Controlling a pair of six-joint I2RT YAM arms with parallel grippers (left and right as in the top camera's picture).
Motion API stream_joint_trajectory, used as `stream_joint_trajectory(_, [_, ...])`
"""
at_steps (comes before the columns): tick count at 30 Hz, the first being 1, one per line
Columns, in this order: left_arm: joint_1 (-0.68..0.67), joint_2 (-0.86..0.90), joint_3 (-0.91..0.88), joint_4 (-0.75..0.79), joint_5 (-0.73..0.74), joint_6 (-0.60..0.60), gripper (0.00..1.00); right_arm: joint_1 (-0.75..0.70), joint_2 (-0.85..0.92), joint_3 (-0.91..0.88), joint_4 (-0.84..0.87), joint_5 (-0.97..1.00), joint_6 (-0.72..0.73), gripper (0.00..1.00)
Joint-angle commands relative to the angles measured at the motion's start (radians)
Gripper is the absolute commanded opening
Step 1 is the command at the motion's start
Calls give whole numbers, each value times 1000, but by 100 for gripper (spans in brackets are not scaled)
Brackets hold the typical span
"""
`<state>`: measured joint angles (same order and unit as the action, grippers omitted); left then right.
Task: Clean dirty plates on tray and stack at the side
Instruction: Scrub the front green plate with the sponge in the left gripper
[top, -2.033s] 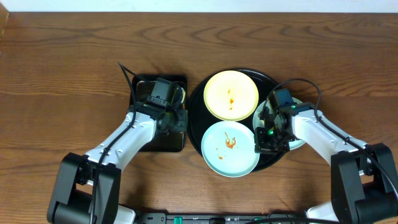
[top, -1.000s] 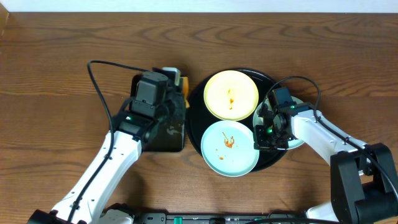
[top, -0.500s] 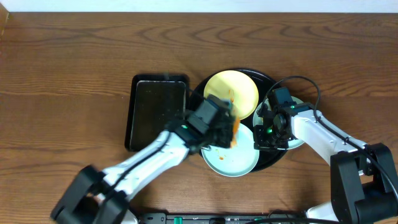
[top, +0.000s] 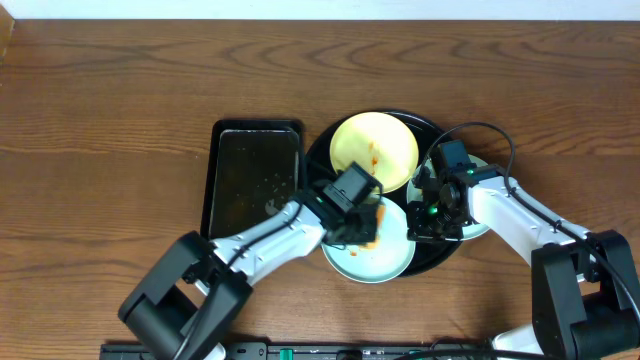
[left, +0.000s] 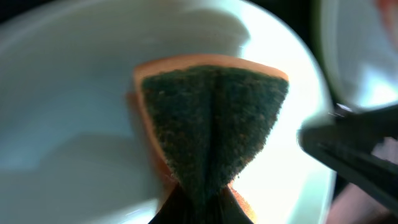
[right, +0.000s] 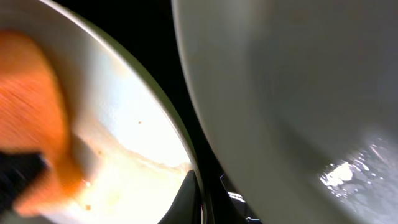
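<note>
Swung across from small rectangular tray (top: 250, 175) since a second ago – left tool (top: 358, 216) now over round tray (top: 318, 150) | clenched on sponge (left: 211, 118), pressed onto blue-green plate (top: 390, 262) directly beneath | right tool (top: 430, 215) at that plate's rim, grip impossible to tell | progress: early – yellow plate (top: 385, 145) beyond left tool smeared, nothing stacked on desk (top: 120, 100).

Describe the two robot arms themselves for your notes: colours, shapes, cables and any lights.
The left arm and right arm look alike, with smooth white tubular links joined by chunky black joints and large black housings at the near ends. A thin black cable loops over the right arm's wrist. A small green light glows there.
</note>
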<state>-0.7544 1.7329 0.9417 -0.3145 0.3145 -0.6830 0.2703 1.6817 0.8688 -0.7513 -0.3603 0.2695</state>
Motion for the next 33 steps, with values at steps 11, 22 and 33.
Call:
stream_joint_trajectory(11, [48, -270, 2, -100, 152, 114, 7, 13, 11, -1, -1, 64, -5, 1])
stream_joint_trajectory(22, [-92, -132, -33, -105, -3, 135, 8, 13, 11, -1, -12, 64, -5, 1])
stream_joint_trajectory(33, [-55, -60, -15, -138, -363, 156, 8, 13, 11, -1, -24, 65, -5, 1])
